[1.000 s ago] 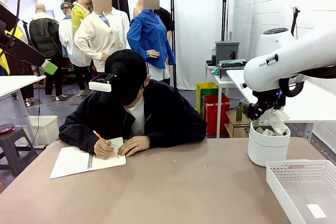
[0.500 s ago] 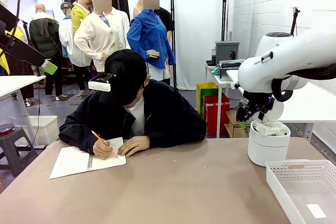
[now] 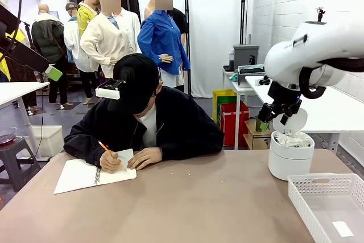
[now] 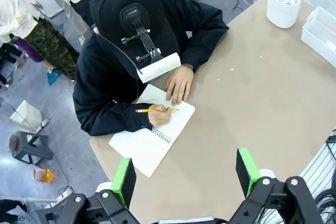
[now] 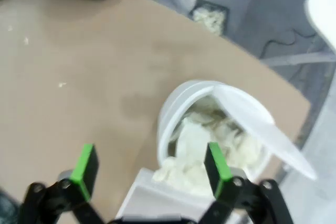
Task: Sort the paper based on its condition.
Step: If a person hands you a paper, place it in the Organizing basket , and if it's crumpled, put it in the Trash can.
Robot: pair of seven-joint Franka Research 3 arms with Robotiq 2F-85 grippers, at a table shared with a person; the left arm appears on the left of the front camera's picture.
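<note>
Front view: right pincer [image 3: 272,116] released above bin [image 3: 290,163] of seemingly crumpled paper [image 3: 292,139], beside tray [image 3: 318,197].

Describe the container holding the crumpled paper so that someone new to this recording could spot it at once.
Look at the table's far right corner, below the right gripper, whose fingers are open. There stands a round white bin with its lid tipped up, filled with crumpled paper. Its neighbour, the white slotted tray, is rectangular, low and holds one flat slip.
</note>
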